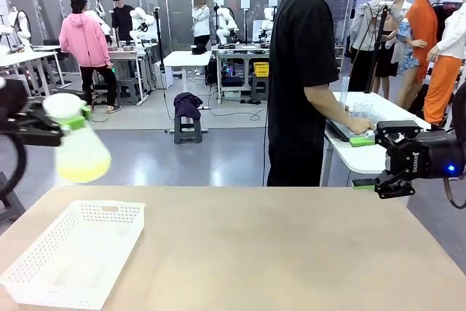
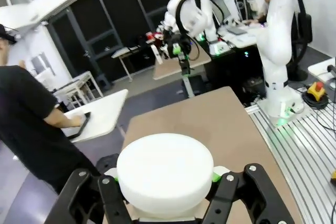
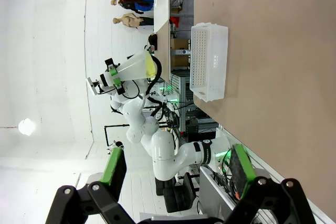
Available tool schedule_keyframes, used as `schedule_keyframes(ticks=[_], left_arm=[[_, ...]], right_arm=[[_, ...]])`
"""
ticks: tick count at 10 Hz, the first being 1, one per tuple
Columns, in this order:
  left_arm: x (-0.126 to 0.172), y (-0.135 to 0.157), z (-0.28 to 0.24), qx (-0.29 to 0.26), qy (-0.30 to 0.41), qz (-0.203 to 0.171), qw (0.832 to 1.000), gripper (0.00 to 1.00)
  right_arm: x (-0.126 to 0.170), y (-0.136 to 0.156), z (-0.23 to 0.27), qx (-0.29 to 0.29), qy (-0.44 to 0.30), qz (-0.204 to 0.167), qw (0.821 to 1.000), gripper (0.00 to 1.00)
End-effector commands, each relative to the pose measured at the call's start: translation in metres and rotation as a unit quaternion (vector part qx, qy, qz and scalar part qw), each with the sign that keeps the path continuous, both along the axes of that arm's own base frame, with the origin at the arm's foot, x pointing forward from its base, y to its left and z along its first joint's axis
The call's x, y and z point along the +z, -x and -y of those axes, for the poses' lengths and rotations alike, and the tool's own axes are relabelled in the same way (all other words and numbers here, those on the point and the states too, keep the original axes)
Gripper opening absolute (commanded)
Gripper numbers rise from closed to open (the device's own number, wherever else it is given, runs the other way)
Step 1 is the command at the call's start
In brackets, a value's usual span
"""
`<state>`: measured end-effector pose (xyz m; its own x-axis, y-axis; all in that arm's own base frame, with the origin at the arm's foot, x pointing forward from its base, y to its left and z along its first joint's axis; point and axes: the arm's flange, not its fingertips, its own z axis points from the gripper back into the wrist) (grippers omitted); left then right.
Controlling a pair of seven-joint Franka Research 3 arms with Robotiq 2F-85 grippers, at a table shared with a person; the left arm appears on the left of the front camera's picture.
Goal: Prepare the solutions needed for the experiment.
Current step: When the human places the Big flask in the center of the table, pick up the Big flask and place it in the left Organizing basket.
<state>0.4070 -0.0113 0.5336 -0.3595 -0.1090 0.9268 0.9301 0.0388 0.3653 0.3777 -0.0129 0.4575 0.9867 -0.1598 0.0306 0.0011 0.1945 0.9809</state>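
White basket [image 1: 73, 253]; frosted flask [image 1: 79, 147], yellow-green solutions [image 1: 81, 171].

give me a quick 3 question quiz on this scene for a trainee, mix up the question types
1. True or false: the left gripper is shut on the neck of the flask, holding it in the air.
2. What colour is the solution in the flask's base: A) blue B) yellow-green C) red
3. What sits on the table at the robot's left?

Key
1. True
2. B
3. A white basket, lying on the table. The right gripper hangs open at the other side, holding nothing.
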Motion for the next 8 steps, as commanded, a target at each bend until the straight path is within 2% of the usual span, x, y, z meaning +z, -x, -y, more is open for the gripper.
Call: schedule_keyframes(ticks=[1,4,8], left_arm=[[-0.016,0.018,-0.054,0.006,0.025,-0.012,1.0,0.0],[-0.066,0.014,-0.109,0.011,0.059,-0.059,0.996,0.0],[-0.127,-0.003,-0.118,-0.029,0.06,-0.081,0.994,0.0]], right_arm=[[0.002,0.0,0.001,0.002,0.0,0.002,1.0,1.0],[0.002,0.0,0.001,0.002,0.0,0.002,1.0,1.0],[0.002,0.0,0.001,0.002,0.0,0.002,1.0,1.0]])
